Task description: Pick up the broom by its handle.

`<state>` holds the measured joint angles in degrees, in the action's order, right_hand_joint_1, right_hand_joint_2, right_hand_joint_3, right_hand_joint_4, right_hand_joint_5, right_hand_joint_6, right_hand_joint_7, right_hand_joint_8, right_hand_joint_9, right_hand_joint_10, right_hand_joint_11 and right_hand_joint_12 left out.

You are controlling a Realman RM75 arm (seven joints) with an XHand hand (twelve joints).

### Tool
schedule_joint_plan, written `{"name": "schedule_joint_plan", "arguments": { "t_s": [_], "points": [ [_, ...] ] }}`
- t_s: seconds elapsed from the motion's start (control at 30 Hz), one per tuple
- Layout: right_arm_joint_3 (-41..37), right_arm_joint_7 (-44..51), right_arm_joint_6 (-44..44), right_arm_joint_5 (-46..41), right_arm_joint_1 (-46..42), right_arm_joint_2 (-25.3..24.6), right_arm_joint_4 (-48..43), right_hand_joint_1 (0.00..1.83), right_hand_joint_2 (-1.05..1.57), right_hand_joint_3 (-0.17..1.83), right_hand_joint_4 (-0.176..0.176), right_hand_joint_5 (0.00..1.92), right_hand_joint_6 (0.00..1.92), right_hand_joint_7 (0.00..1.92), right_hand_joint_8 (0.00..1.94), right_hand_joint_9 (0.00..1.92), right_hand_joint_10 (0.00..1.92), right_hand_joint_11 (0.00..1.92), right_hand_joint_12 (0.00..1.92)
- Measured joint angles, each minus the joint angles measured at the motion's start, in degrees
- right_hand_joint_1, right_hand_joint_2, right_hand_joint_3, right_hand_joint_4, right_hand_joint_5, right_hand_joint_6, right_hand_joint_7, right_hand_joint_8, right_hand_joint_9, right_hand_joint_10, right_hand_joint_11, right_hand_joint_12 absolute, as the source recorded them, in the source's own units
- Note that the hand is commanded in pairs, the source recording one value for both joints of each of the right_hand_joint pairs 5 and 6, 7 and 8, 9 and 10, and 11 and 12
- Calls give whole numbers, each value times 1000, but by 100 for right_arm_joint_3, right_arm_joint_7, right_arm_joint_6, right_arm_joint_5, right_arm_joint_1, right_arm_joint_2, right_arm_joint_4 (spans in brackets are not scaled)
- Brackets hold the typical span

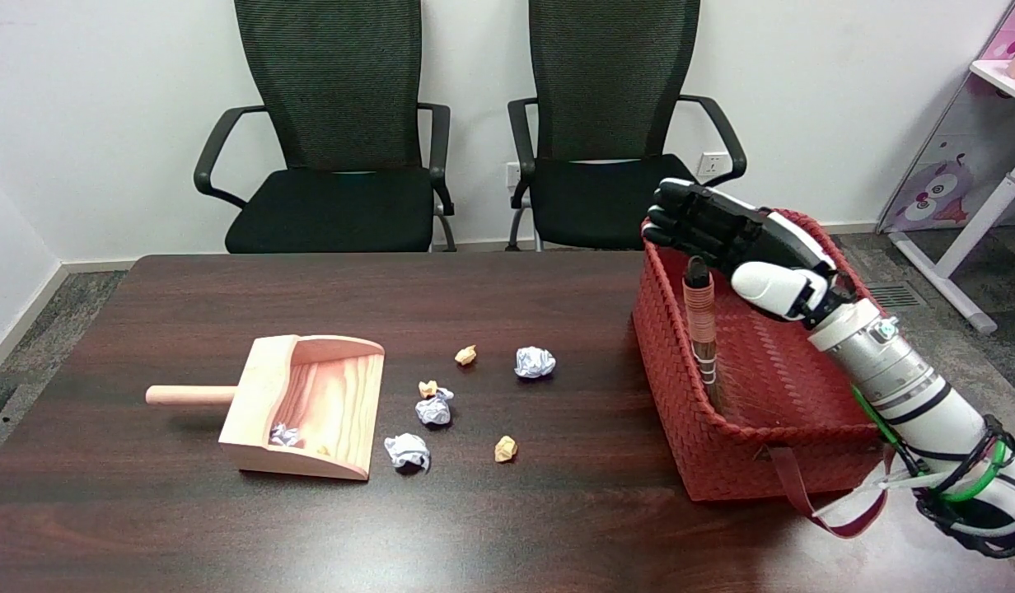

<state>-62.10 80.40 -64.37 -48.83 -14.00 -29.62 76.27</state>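
The broom (702,321) stands nearly upright inside a red woven basket (668,362), leaning against its left wall. Its handle is tan with a black tip and white bindings lower down, and its lower end is hidden by the basket wall. My right hand (734,235) hovers over the basket, just above and to the right of the handle's tip. The black fingers (680,216) stretch to the left, slightly bent, with nothing in them. A small gap shows between the hand and the handle's tip.
A wooden dustpan (310,403) lies at the table's left with its handle pointing left. Several crumpled paper balls (534,361) and small tan scraps (505,449) are scattered between it and the basket. Two black office chairs (343,140) stand behind the table.
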Motion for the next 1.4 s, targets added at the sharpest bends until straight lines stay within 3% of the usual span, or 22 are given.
{"name": "schedule_joint_plan", "arguments": {
  "t_s": [0.63, 1.1, 1.17, 1.23, 1.27, 1.4],
  "points": [
    [-56, -595, 366, 745, -189, 277, 144, 919, 180, 802, -176, 247, 247, 247, 247, 327, 327, 396, 396],
    [-429, -690, 773, 1187, -418, 442, 102, 948, 173, 794, -176, 296, 296, 296, 296, 464, 464, 575, 575],
    [-483, -700, 813, 1238, -446, 457, 76, 951, 179, 786, -176, 306, 306, 306, 306, 530, 530, 640, 640],
    [-535, -704, 851, 1284, -471, 469, 59, 953, 185, 780, -176, 318, 318, 318, 318, 612, 612, 813, 813],
    [-551, -705, 860, 1298, -478, 473, 54, 955, 192, 776, -176, 328, 328, 328, 328, 678, 678, 998, 998],
    [-632, -708, 910, 1366, -511, 491, 35, 959, 190, 793, -176, 336, 336, 336, 336, 772, 772, 1250, 1250]
  ]
}}
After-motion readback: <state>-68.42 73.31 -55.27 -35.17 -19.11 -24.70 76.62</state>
